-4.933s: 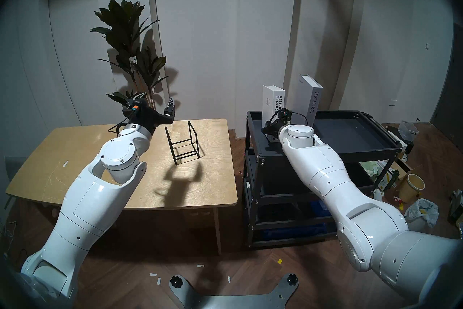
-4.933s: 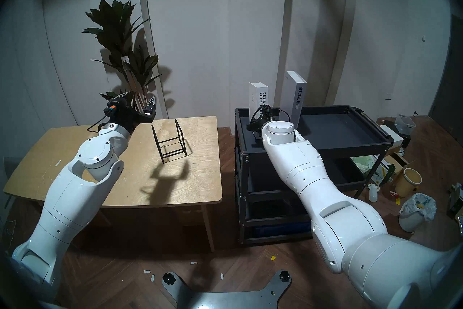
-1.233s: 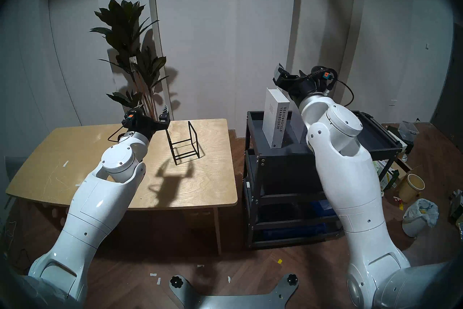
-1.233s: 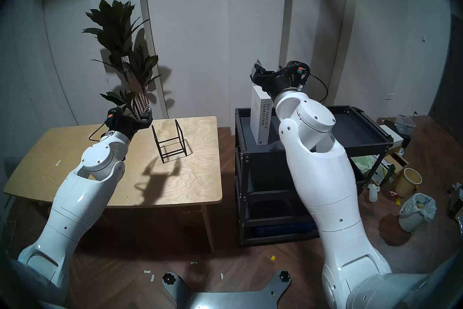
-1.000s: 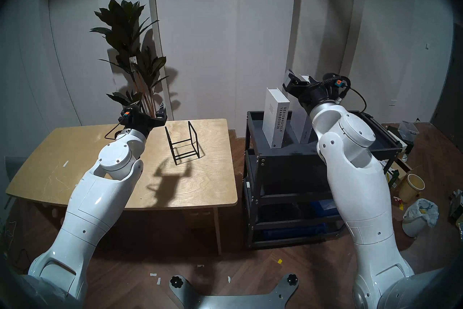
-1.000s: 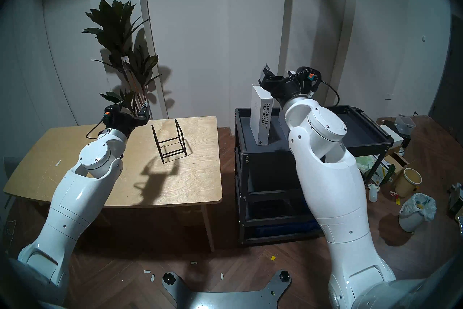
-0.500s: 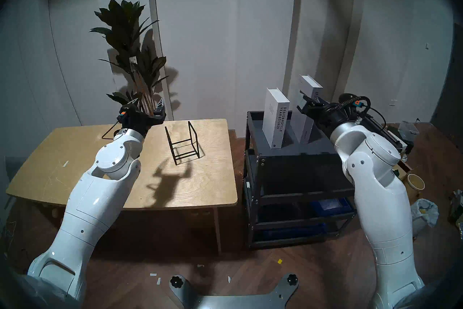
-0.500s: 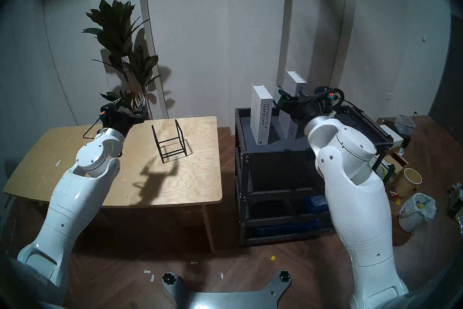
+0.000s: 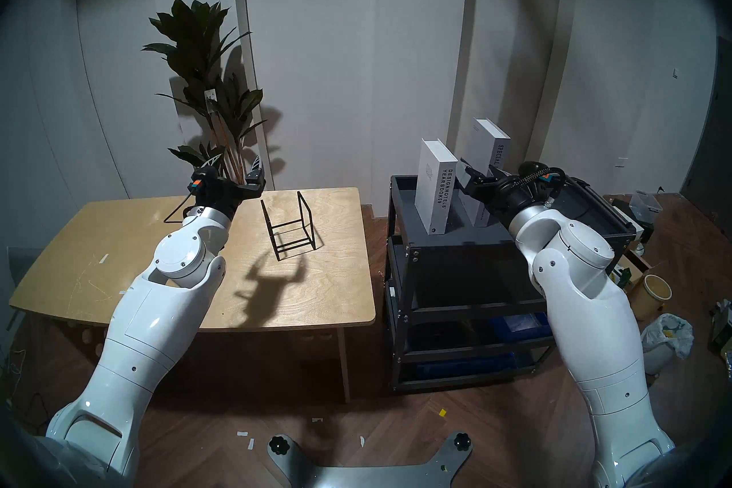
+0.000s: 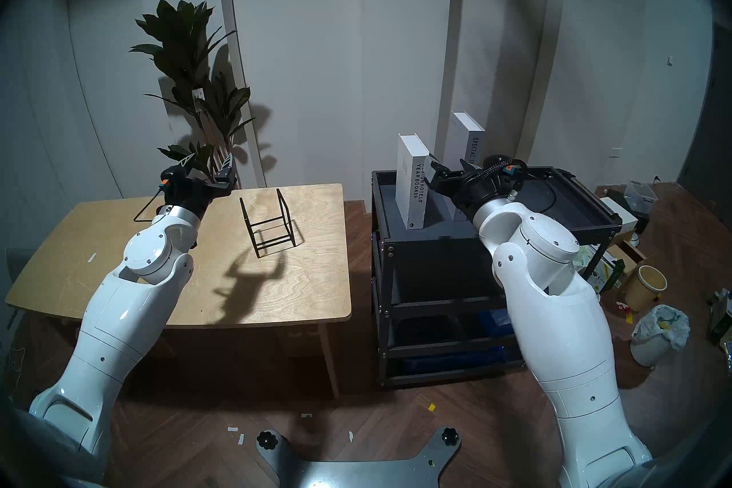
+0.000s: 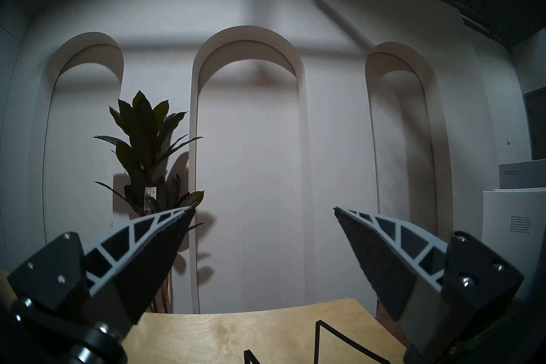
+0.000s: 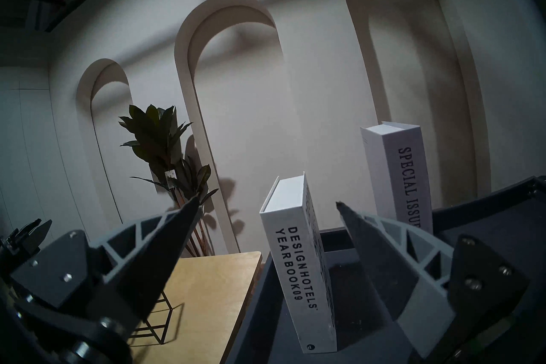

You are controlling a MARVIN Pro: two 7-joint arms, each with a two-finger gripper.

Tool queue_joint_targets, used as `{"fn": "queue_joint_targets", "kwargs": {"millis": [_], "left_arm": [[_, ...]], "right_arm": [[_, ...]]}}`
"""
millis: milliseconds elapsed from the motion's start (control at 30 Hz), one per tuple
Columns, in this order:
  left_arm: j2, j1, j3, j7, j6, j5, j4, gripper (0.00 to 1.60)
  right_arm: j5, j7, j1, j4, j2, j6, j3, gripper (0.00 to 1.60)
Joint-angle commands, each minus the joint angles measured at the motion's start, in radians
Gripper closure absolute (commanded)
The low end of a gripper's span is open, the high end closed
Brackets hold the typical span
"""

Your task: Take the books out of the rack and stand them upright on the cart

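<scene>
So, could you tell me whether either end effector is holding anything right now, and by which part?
Nothing is held. The left end effector is open above the table, and the right end effector is open near the two books, touching neither.

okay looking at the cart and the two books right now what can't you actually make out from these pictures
- Lower spine of the SPECIAL ISSUE book: head views, hidden behind the right tool; right wrist view, cut off by a finger.
- Small print on the yearbook's cover: too small in every view.
- Cart's lower shelves: head views, too dark; only something blue shows.
- Rack's base: left wrist view, cut off by the bottom edge.
</scene>
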Motion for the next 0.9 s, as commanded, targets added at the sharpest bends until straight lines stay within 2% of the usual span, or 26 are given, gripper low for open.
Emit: {"fn": "queue_joint_targets", "kwargs": {"millis": [0,867], "left_arm": [[0.003,-0.01,-0.014,0.019,0.005,0.005,-0.017,0.0],[0.007,-0.01,-0.009,0.03,0.007,0.004,-0.02,0.0]], "right_arm": [[-0.105,-0.084,0.003,-0.035,-0.004,-0.053,-0.013,0.0],[-0.13,-0.111,0.004,-0.035,-0.008,-0.062,-0.025,0.0]]}}
